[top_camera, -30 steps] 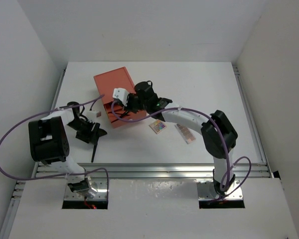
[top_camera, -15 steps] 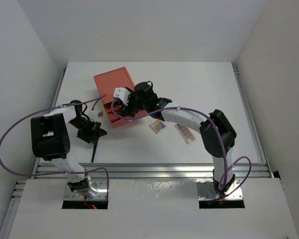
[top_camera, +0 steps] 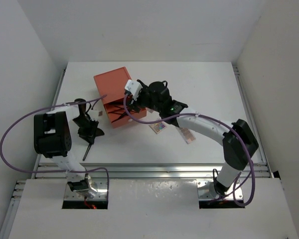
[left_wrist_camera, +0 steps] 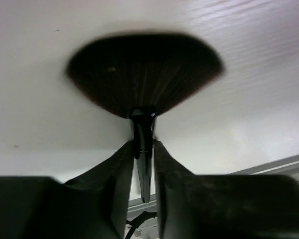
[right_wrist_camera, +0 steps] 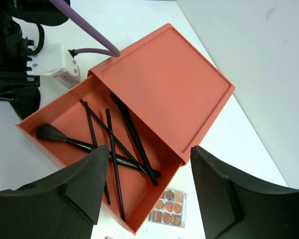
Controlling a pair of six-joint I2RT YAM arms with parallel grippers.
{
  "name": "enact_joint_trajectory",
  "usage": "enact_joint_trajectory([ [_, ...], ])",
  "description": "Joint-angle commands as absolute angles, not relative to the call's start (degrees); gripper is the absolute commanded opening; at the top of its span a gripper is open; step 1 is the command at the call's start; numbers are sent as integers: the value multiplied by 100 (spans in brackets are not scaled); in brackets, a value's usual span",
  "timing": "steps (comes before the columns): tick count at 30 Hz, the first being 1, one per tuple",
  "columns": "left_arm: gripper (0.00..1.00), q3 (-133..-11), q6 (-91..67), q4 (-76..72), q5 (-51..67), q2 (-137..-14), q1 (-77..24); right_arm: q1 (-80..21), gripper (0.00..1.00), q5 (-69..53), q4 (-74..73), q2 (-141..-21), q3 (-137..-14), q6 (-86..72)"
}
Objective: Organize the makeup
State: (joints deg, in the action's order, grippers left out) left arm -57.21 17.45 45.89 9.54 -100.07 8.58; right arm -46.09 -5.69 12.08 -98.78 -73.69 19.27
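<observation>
While the right gripper [right_wrist_camera: 149, 186] stands wide and empty over the drawer [right_wrist_camera: 65, 124] of brushes [right_wrist_camera: 131, 134], the left gripper [left_wrist_camera: 143, 164] pinches the handle of a fan brush [left_wrist_camera: 144, 74].

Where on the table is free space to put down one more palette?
The table is bare right of the long palette and along the near edge between the brush and the square palette. It is crowded around the orange box, where the right gripper hovers open.
</observation>
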Motion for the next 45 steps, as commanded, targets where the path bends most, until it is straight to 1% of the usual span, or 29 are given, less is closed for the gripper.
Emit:
enact_joint_trajectory([
  [1,28,-5414,1661,3736,10,-10397,879,-4597,67,-378,1678,-9589,-7093,1696],
  [2,21,-5414,1661,3666,-96,-10397,940,-4597,67,-352,1687,-9484,-7049,1679],
  [4,12,-5414,1661,3613,-289,-10397,940,-4596,67,-308,1748,-9405,-6944,1661],
  [5,2,-5414,1713,3560,-351,-10450,940,-4597,67,-282,1766,-9343,-6891,1626],
  [6,0,-5362,1714,3560,-404,-10520,993,-4597,67,-273,1784,-9308,-6838,1626],
  [9,0,-5361,1767,3560,-282,-10451,1168,-4579,67,-246,1837,-9098,-6724,1591],
  [12,0,-5572,1819,3621,-106,-10100,1353,-4579,67,-202,1872,-8939,-6636,1556],
  [15,0,-6028,1959,3858,9,-9564,1590,-4553,67,-71,1934,-8764,-6478,1459],
  [18,0,-6660,2030,4113,-114,-9107,1591,-4483,67,-9,2021,-8579,-6303,1100],
  [21,0,-7565,2091,4437,-1,-8790,1591,-4368,67,307,2004,-8368,-6109,923],
  [24,0,-8655,2223,4842,219,-8719,1232,-4263,67,501,1863,-8079,-5828,975],
  [26,0,-9225,2285,4965,491,-8719,714,-4245,67,658,1837,-7990,-5564,958],
  [28,0,-9430,2285,4966,693,-8719,292,-4175,67,712,1837,-7849,-5398,905],
  [29,0,-9500,2285,4966,912,-8771,-136,-4175,67,747,1837,-7805,-5283,870],
  [32,0,-9554,1978,4677,1220,-8946,-867,-4140,67,791,1828,-7682,-5098,861],
  [36,0,-9405,1583,4141,1354,-9315,-1518,-4122,67,852,1679,-7550,-4940,888],
  [40,0,-9054,1293,3597,1556,-9536,-1723,-4087,67,975,1617,-7383,-4782,914],
  [45,0,-8500,1529,3428,1232,-9536,-1836,-4061,67,1090,1494,-7225,-4650,932],
])
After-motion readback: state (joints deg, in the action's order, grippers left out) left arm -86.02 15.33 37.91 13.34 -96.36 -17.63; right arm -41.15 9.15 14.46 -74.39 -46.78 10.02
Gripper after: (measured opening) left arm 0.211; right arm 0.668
